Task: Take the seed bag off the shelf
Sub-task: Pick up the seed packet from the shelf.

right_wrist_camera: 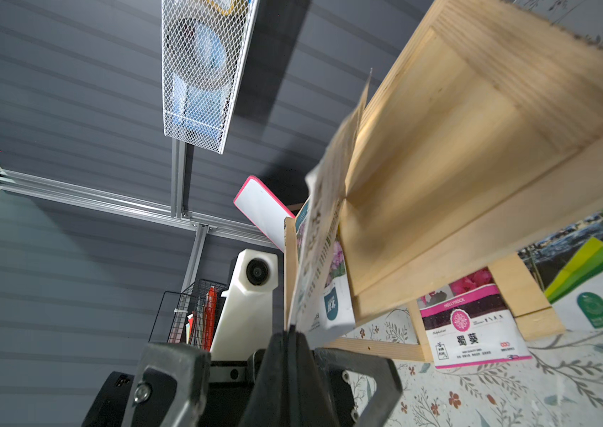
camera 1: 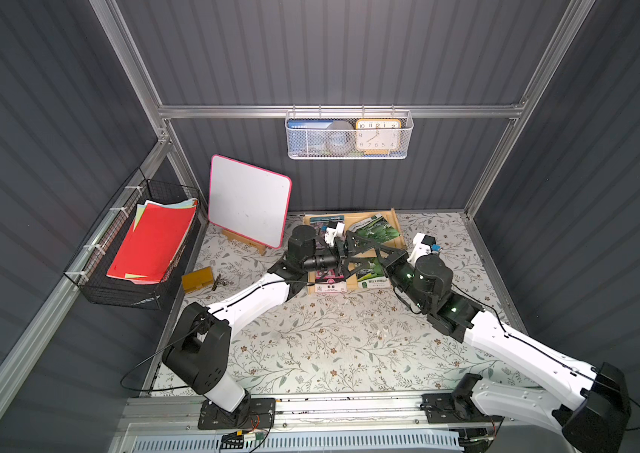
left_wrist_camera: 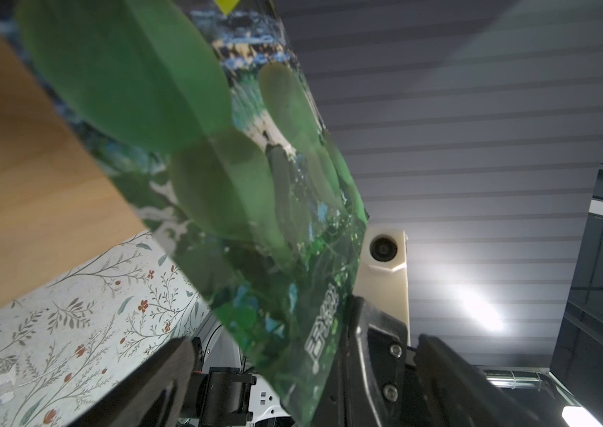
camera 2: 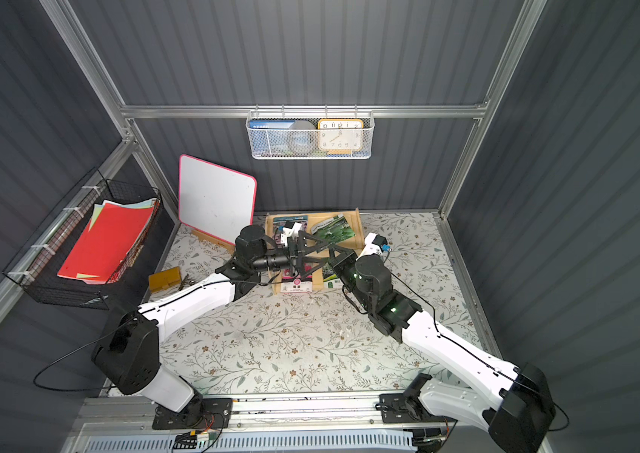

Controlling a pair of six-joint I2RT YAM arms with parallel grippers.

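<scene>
The green seed bag [camera 1: 377,231] [camera 2: 334,231] is tilted over the right half of the pine shelf [camera 1: 397,227] [camera 2: 358,227] at the back of the table. My right gripper [right_wrist_camera: 288,332] is shut on the bag's near edge, which the right wrist view shows edge-on [right_wrist_camera: 333,207]. My left gripper [left_wrist_camera: 303,342] is open. The leafy face of the bag [left_wrist_camera: 255,222] hangs between its two fingers and touches neither. I cannot tell whether the bag's far end rests on the top tier.
A pink hollyhock packet [camera 1: 330,282] [right_wrist_camera: 470,325] and a green-and-white packet [camera 1: 375,276] lie on the lower tier. A whiteboard [camera 1: 247,200] leans left of the shelf. A white wire basket [camera 1: 349,135] hangs on the back wall. A black basket of red paper [camera 1: 141,243] hangs at left.
</scene>
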